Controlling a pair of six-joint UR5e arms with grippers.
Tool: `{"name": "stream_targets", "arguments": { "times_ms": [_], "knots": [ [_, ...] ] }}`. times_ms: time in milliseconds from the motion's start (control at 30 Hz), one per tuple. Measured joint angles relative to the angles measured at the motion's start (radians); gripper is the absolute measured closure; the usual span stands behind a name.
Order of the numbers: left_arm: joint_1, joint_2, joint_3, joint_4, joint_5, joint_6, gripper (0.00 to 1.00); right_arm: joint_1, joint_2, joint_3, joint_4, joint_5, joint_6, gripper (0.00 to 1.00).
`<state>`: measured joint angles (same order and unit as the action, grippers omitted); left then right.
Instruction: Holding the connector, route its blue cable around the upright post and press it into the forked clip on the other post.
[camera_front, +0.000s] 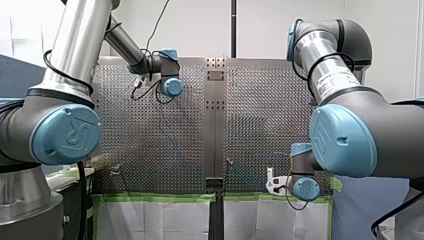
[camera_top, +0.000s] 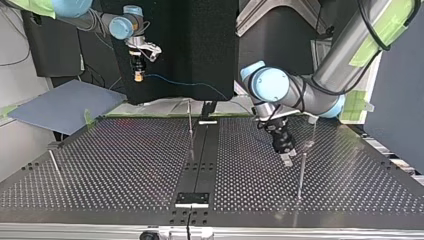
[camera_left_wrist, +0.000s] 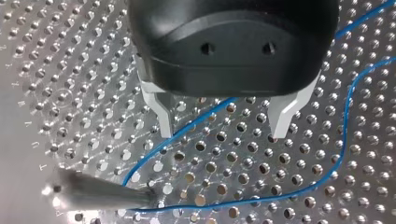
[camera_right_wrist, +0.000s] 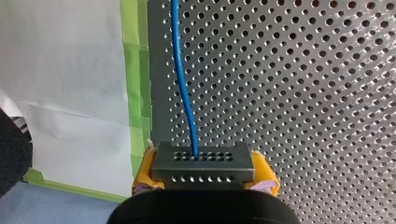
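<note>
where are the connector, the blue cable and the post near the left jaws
connector (camera_right_wrist: 203, 163): right wrist view, middle of its grey perforated face
blue cable (camera_right_wrist: 180, 70): right wrist view, straight stretch ahead of the connector
post (camera_left_wrist: 93, 191): left wrist view, its blurred shaft

Two grippers: left gripper (camera_left_wrist: 223, 133), right gripper (camera_right_wrist: 204, 173). One cable (camera_right_wrist: 184, 93), one connector (camera_right_wrist: 203, 161). At least three posts (camera_top: 190, 122) (camera_top: 301, 175) (camera_top: 55, 162), one table (camera_top: 125, 160).

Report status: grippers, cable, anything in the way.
Left gripper open, low over blue cable. Right gripper shut on connector, raised. Nothing blocking seen.
</note>
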<state>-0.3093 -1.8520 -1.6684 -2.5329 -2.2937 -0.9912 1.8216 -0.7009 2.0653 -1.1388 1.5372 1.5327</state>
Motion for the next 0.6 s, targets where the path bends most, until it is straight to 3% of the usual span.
{"name": "stream_targets", "arguments": {
  "times_ms": [600],
  "knots": [
    [0.024,-0.001,0.053,-0.042,0.049,0.007,0.01,0.0,0.003,0.0,-0.001,-0.002,0.0,1.0]
  ]
}}
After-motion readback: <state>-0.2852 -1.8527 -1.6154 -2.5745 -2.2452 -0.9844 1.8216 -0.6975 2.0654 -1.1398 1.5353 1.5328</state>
